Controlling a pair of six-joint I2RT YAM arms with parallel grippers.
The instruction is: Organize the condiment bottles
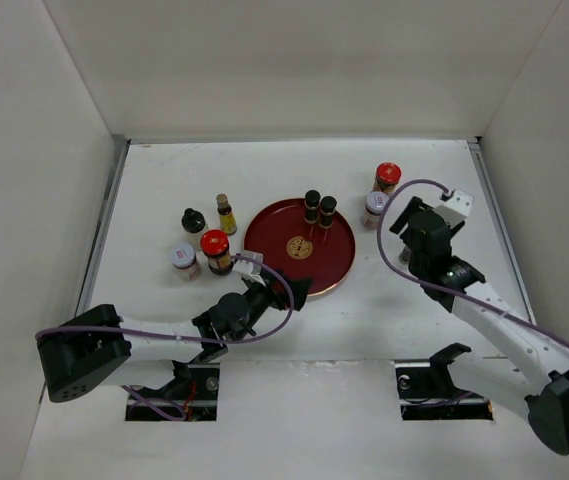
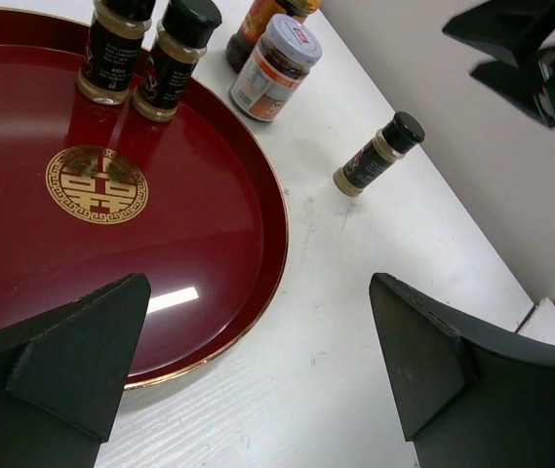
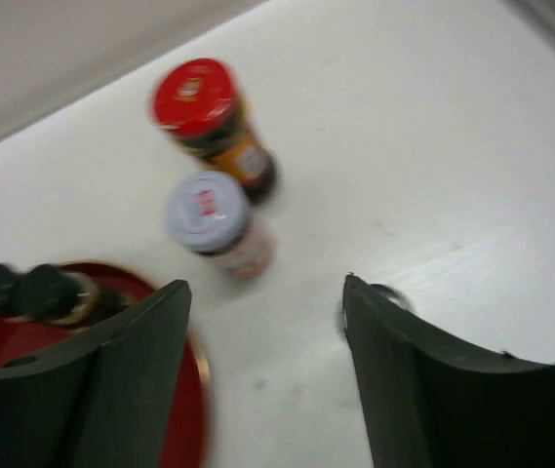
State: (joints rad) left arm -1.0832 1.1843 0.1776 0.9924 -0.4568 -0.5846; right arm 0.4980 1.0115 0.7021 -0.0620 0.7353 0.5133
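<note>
Condiment bottles (image 1: 184, 259) look only partly sorted: at 9 to 10 o'clock from the red tray (image 1: 264, 262) four stand loose on the table (image 1: 164, 170), among them the slim yellow bottle (image 1: 226, 214) and a red-capped jar (image 1: 215, 246). The left gripper (image 2: 257, 322) hovers at the tray's 6 o'clock rim, jaws spread wide and empty. Two dark black-capped bottles (image 1: 312, 207) stand side by side on the tray near 12 o'clock, the only ones on it. Off the tray at 1 to 2 o'clock are a second red-capped jar (image 3: 209, 117) and a white-lidded jar (image 3: 214, 219), and a small dark bottle (image 2: 379, 154) stands near 3 o'clock. The right gripper (image 3: 265, 285) hangs above that spot, jaws parted with nothing between them. If the tray is the goal, most of the gathering is left to do
</note>
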